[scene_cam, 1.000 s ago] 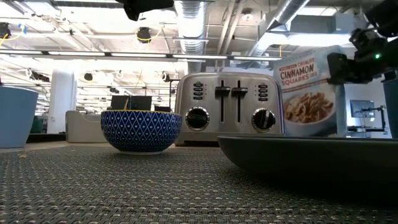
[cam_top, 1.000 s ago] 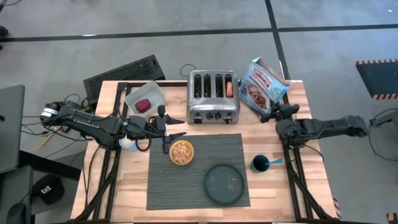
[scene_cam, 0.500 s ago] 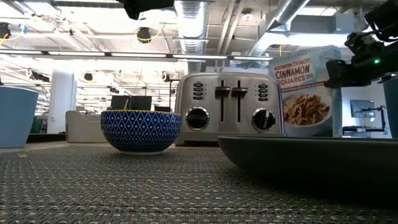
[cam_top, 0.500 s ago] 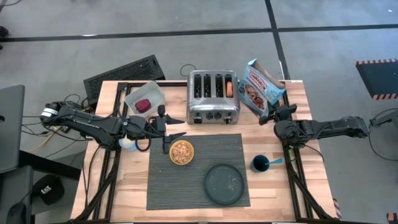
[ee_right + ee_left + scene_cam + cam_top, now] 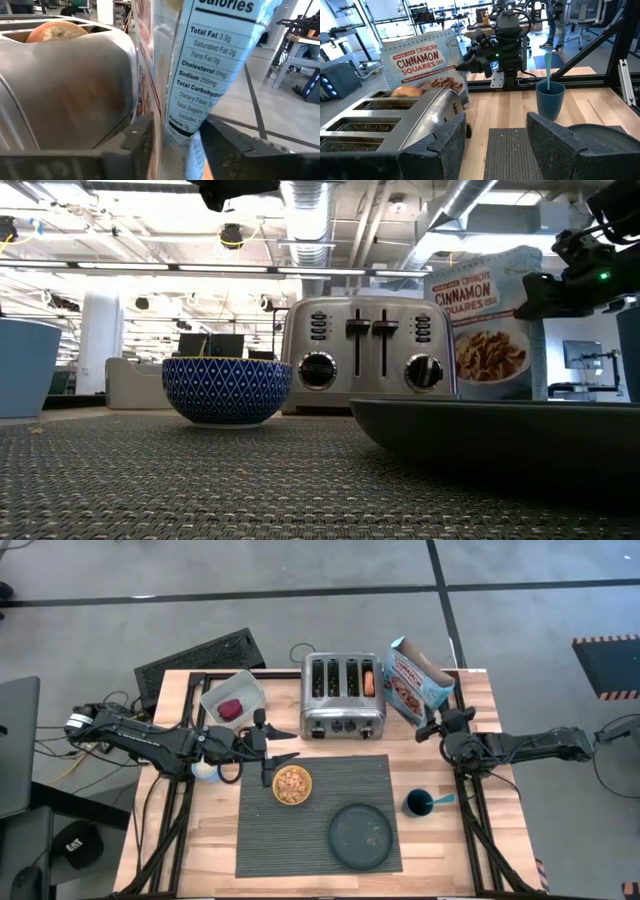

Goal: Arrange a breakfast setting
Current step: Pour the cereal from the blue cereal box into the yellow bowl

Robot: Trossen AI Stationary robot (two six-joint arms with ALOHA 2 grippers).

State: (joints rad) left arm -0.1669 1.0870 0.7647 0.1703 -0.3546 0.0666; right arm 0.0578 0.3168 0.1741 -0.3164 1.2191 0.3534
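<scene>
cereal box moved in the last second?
Yes. The cereal box, being released by the right gripper, has shifted left toward the toaster.

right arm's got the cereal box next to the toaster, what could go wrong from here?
1. The right gripper is opening around the cereal box's side edge; the tilted, open-topped box could slip or spill.
2. The box is very close to the toaster and the bagel in its slot; pushing it further could bump them.
3. The cup with the spoon stands near the right arm; a low sweep could tip it.

Right end effector [image 5: 432, 727] releasing cereal box [image 5: 410, 687], beside toaster [image 5: 343, 695]
</scene>
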